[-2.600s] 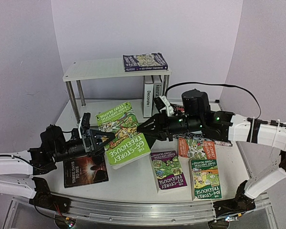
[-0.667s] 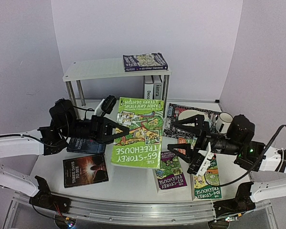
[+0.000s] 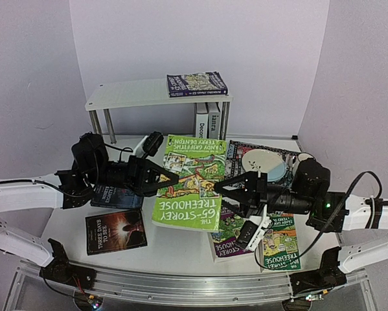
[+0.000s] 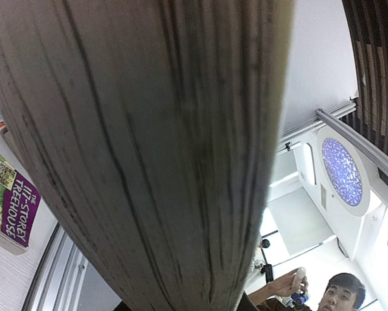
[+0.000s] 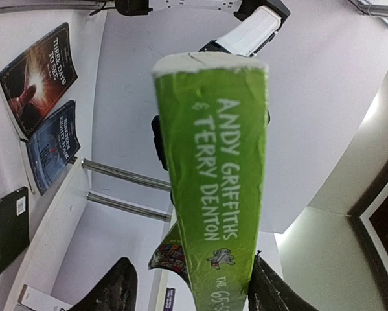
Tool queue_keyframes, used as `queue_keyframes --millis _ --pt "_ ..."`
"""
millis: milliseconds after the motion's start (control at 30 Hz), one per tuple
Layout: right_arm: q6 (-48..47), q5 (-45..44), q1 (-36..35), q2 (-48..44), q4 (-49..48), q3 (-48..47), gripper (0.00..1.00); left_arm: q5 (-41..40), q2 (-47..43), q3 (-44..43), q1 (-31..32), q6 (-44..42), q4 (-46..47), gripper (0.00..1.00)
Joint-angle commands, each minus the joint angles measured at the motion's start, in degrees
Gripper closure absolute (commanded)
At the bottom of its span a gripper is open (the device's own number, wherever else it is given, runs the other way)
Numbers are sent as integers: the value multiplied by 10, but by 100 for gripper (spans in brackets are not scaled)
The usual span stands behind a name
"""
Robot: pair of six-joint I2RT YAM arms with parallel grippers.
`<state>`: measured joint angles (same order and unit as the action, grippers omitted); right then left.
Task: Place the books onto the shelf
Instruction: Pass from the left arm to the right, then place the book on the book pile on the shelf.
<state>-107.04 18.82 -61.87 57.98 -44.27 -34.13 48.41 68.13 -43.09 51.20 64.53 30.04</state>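
Observation:
A green "65-Storey Treehouse" book (image 3: 188,189), one of the books, is held tilted above the table. My left gripper (image 3: 162,178) is shut on its left page edge. Those pages (image 4: 148,149) fill the left wrist view and hide the fingers. My right gripper (image 3: 225,194) straddles the green spine (image 5: 219,175). Its right finger (image 5: 271,291) touches the spine, while the left one stands apart, so the jaws are open. The white shelf (image 3: 129,94) stands at the back with a book (image 3: 197,84) lying flat on top and two upright books (image 3: 206,124) below.
On the table lie a dark "Three Days to See" book (image 3: 116,230), a blue book (image 3: 113,196), a purple "117-Storey" book (image 3: 229,234) and a green "104-Storey" book (image 3: 281,245). A plate (image 3: 263,163) and a mug (image 3: 302,157) sit on a black patterned mat at the right.
The left gripper has kept the green book off the table and tilted it. The right gripper has swung left onto its spine, and its jaws have narrowed.

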Motion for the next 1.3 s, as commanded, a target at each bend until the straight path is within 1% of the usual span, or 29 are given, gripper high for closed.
queue_keyframes --millis 0,100,200,233,300,367,400,467,533,567,600,667,767,867,967,1033,1133,1267 --pt "-20 -4 -7 -5 -19 -24 52 16 1 -35 -1 9 64 96" --pt "-20 -5 -11 -6 -18 -23 81 17 8 -36 -1 9 64 96" --pt "-9 -4 -15 -8 -15 -24 97 19 15 -38 -2 13 65 95" --pt "-9 -7 -17 -8 -13 -24 100 21 20 -39 -1 14 65 91" --pt "-10 -16 -19 -9 -13 -22 100 25 25 -40 -1 15 65 78" --pt "-13 -28 -19 -12 -8 -22 100 25 26 -41 -2 14 64 55" --pt "-16 -34 -20 -13 -5 -22 100 23 25 -40 -2 13 64 46" --pt "-17 -45 -20 -16 1 -23 100 13 19 -35 -4 11 64 31" --pt "-19 -62 -20 -19 11 -27 100 0 8 -19 -19 18 64 12" --pt "-20 -69 -20 -20 20 -30 100 -8 -2 -9 -30 26 63 6" --pt "-18 -83 -20 -21 29 -34 100 -18 -15 5 -48 31 63 3" --pt "-12 -115 -20 -17 49 -48 100 -42 -47 34 -79 33 53 1" --pt "6 -173 -19 -5 73 -70 100 -74 -114 57 -129 18 4 0" --pt "35 -215 -19 6 88 -97 100 -122 -166 44 -156 -36 -118 0" --pt "48 -244 -20 26 88 -128 100 -174 -183 -4 -160 -104 -251 0" --pt "47 -249 -20 42 73 -145 100 -182 -186 -28 -159 -130 -298 0" --pt "56 -263 -20 71 70 -197 100 -187 -194 -44 -160 -152 -331 0" --pt "56 -343 -19 141 70 -313 100 -186 -204 -42 -160 -159 -339 0"
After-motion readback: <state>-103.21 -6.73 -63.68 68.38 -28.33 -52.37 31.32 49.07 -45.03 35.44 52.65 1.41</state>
